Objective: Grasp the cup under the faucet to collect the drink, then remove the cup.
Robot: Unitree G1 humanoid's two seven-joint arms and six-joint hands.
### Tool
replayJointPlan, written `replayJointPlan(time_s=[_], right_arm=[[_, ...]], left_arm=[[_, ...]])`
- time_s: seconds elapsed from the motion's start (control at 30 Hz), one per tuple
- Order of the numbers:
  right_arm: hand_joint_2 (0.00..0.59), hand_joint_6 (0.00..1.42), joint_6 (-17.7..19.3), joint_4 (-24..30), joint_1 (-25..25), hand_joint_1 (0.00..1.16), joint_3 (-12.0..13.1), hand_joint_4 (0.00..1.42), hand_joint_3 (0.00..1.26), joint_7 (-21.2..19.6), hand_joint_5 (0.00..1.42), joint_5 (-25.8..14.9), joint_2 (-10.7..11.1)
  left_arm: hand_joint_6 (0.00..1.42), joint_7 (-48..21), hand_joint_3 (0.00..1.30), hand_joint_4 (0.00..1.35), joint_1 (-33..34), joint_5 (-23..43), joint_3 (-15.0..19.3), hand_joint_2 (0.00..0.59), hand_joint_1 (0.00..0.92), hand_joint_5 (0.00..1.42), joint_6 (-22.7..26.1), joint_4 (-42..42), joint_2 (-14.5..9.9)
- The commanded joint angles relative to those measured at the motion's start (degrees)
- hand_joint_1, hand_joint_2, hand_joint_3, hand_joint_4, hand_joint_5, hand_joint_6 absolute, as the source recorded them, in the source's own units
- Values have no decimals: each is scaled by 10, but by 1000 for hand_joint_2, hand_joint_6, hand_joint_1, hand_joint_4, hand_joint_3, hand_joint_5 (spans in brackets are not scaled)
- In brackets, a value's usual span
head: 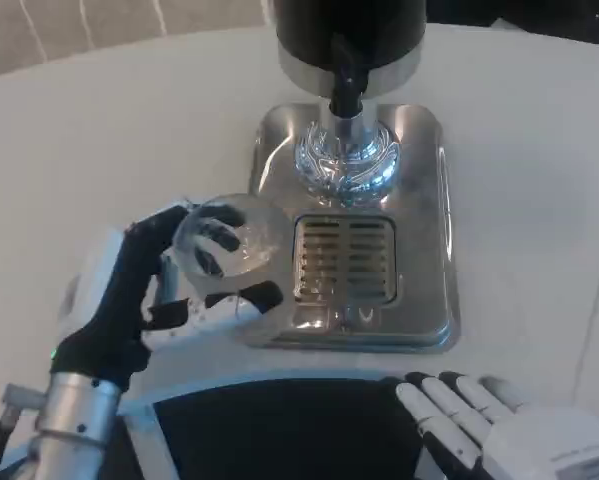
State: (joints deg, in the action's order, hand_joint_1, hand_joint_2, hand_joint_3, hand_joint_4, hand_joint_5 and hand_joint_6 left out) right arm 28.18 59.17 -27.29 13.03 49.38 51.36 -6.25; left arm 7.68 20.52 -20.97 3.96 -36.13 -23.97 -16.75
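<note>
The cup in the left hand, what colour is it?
Clear, see-through cup; the left hand shows through it, head view.

There is one clear cup (pixel 229 250) and one drink dispenser (pixel 347 40), which has one black faucet (pixel 345 88). Under it sits one shiny metal drip tray (pixel 419 300), and that tray has one slotted grate (pixel 345 258) set into it. Two robot hands are in sight, a left hand (pixel 144 290) and a right hand (pixel 499 432). All of this is at one white table (pixel 99 130).
</note>
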Motion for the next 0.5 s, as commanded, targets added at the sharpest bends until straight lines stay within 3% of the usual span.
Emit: replayJointPlan(time_s=[0.03,0.5], right_arm=[[469,0,7,8,4,260,19,0,0,15,0,-22,-104],[474,0,-31,8,38,244,49,0,0,50,0,-39,-75]], left_arm=[[1372,39,942,1142,52,-11,-22,0,617,1375,-18,-66,13],[1355,118,942,1142,175,-42,-75,0,618,1375,-28,-225,34]])
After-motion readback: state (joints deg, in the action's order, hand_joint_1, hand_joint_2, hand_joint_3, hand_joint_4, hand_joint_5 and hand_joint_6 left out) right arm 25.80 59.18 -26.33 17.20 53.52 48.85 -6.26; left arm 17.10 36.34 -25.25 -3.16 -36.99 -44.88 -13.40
